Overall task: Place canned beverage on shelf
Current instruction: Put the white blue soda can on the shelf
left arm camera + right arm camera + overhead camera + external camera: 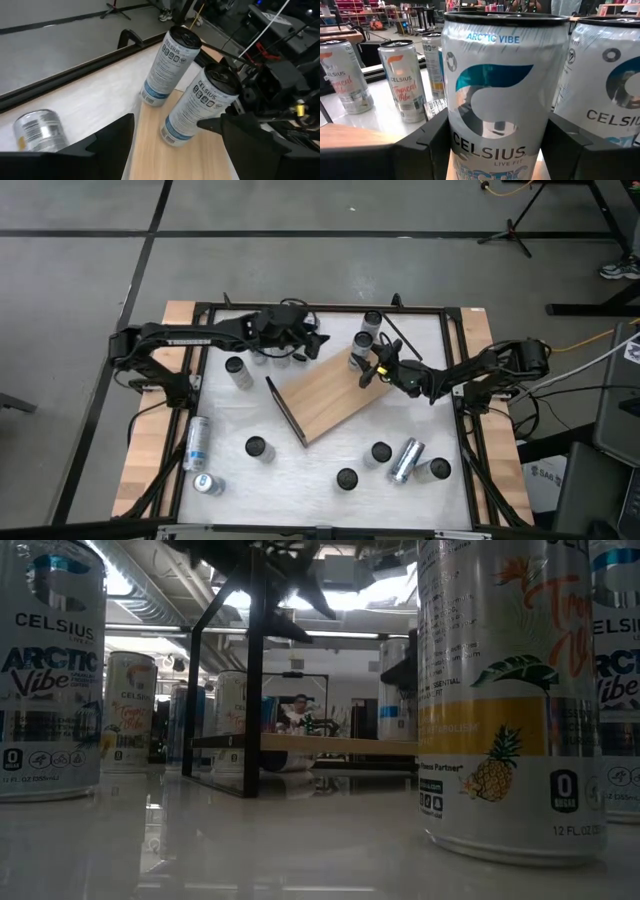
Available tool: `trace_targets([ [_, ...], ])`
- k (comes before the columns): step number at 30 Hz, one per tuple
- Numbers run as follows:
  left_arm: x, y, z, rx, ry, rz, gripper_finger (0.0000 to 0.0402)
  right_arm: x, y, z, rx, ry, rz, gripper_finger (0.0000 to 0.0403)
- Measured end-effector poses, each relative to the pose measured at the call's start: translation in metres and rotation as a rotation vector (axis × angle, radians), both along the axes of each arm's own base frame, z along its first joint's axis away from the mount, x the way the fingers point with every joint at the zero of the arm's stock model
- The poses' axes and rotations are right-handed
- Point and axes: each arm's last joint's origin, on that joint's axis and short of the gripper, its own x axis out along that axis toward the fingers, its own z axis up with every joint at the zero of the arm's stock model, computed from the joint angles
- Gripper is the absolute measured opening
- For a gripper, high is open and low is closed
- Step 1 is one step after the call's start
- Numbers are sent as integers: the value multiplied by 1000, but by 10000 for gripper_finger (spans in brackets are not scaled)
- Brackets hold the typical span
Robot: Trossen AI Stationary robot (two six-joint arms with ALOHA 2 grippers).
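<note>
The shelf (pixel 330 400) is a light-brown board lying slantwise mid-table, with a dark panel (pixel 285 412) along its near-left short end. A white-and-blue Celsius can (pixel 360 360) stands upright at the board's far right corner, and my right gripper (pixel 374 372) is shut on it. It fills the right wrist view (pixel 502 90). A second such can (pixel 372 323) stands just behind it on the board. My left gripper (pixel 310 345) hovers open and empty over the board's far edge, facing both cans (pixel 197 107). My right gripper pinches the can's side wall (pixel 455 135) between its two fingers, one on either side of its lower half. The fingers (pixel 212 125) come level from the table's right side. The can is upright, its bottom at the board's surface; whether it rests there I cannot tell.
Upright cans stand on the table at the left (pixel 237 370) and along the near side (pixel 256 447), (pixel 347 478), (pixel 381 452). Others lie on their sides (pixel 197 442), (pixel 405 460). A black frame (pixel 330 308) rims the table. Two cans (pixel 510 690) stand close before the low camera.
</note>
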Motion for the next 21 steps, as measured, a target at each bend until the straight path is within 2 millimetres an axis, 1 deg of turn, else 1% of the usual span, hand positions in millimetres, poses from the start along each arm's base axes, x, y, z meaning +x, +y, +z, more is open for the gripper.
trace_targets([
  [5, 15, 4, -13, 8, -29, -4, 288, 0, 0, -1, 0, 9, -1, 225],
  [9, 24, 7, -24, 7, -20, -2, 288, 0, 0, -3, 2, 31, -2, 229],
  [16, 35, 10, -45, -3, 13, 1, 288, 0, 0, -3, 2, 43, -3, 260],
  [21, 37, 9, -49, -6, 22, -1, 288, 0, 0, -4, 3, 48, 1, 276],
])
